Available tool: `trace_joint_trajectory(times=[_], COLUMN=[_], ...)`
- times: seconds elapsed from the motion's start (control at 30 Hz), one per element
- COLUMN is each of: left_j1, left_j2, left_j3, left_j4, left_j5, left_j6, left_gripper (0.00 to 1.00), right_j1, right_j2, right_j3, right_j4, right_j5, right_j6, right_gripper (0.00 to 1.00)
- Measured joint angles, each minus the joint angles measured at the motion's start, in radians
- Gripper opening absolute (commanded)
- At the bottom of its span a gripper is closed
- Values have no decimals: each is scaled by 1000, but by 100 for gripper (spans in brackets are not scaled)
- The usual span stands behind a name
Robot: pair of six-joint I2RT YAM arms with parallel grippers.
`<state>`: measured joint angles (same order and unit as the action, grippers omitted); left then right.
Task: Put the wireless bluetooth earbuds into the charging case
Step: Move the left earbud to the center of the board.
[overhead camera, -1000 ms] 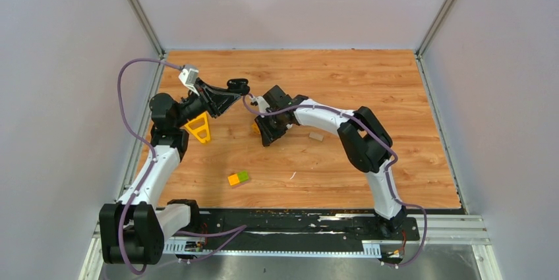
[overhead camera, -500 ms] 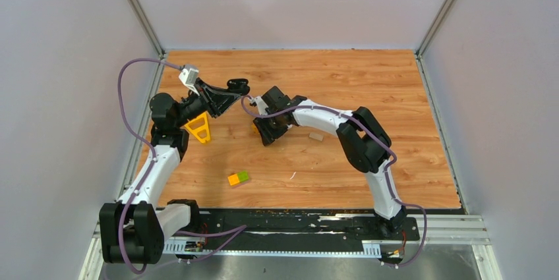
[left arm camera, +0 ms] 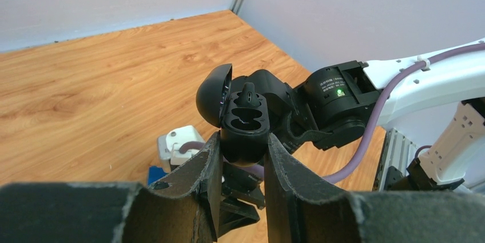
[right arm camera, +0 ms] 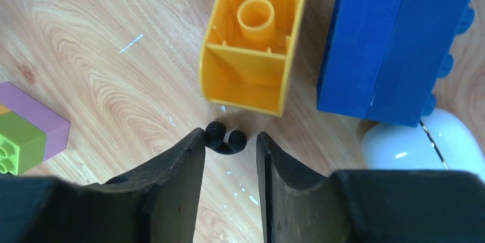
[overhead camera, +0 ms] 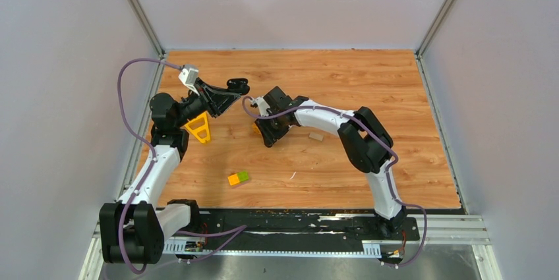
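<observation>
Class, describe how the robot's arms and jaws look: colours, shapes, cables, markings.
The left arm and right arm have white links and black joints. A purple cable runs along each. The jaws are black and curved. The right arm's wrist housing bears a printed label and green light.

black charging case lid open, upright; black earbud seemingly lying flat.

Blue block partly out of frame
</observation>
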<state>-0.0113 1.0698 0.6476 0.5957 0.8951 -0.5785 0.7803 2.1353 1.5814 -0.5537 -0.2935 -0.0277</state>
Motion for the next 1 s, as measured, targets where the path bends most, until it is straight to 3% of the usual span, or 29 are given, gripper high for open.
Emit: trace_joint_trajectory(times=[0.2,0.5,1.0], left_j1=[0,0,0], left_j2=[0,0,5], left_j3=[0,0,0], left_j4=[0,0,0], left_j5=[0,-4,-6], left_j6=[0,0,0], left_gripper=[0,0,0], right_j1=[-30,-71,-38], right_j2=[-34,-68,-36], right_j3=[-40,-51,-55], right_j4=[1,-11,-40], right_j5=[-22,-23,-57], right_j6=[77,158,188], right_gripper=[48,29,27])
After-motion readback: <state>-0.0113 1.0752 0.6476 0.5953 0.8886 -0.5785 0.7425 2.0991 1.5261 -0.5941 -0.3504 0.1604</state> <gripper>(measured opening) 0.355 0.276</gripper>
